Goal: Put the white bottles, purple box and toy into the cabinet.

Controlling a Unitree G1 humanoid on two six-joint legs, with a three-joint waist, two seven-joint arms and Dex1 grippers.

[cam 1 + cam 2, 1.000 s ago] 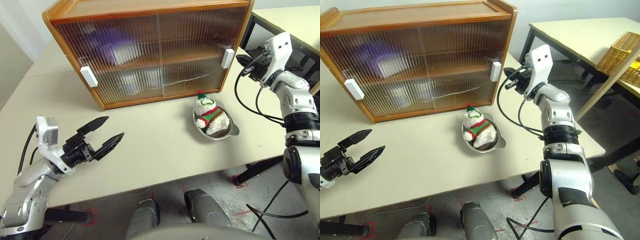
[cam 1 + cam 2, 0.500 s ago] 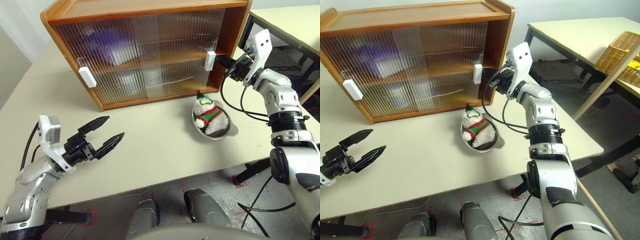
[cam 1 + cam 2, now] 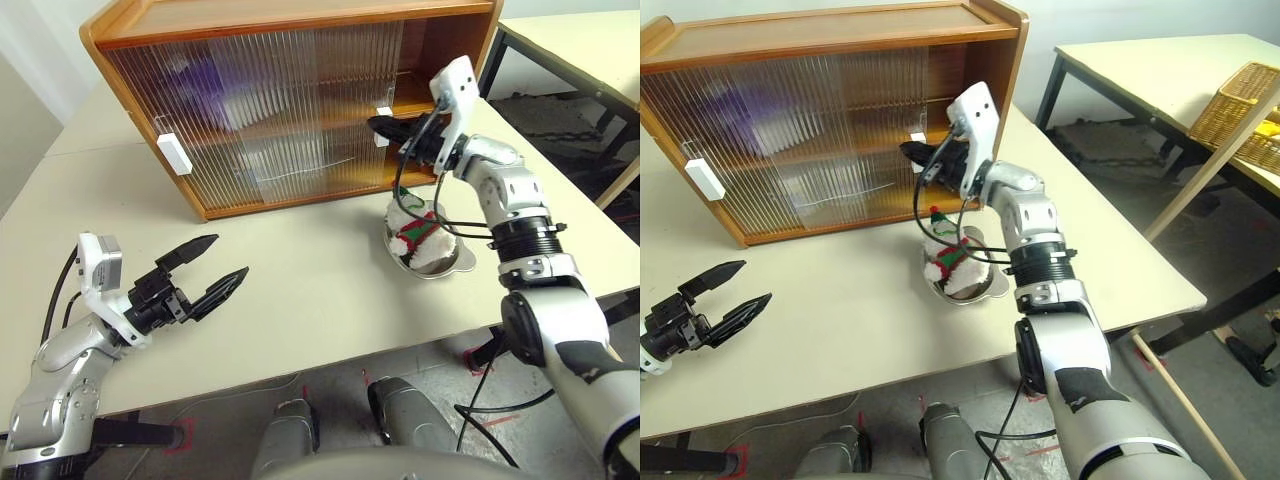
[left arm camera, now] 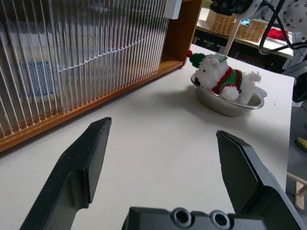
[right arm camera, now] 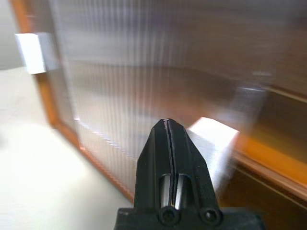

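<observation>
1. Since a second ago, the right gripper [image 3: 385,125], fingers pressed together, has slid the cabinet's [image 3: 290,20] right door handle [image 3: 383,112] leftward, opening that side. The toy [image 3: 416,226] sits in a metal dish [image 3: 447,268] on the bench [image 3: 300,290], just below.
2. Left wrist view: the left gripper [image 4: 163,158] waits wide and empty, aimed across the bench.
3. Right wrist view: closed fingers [image 5: 169,143] push beside the handle.
4. A purple box [image 3: 215,85] and white bottles show dimly behind the ribbed doors.
</observation>
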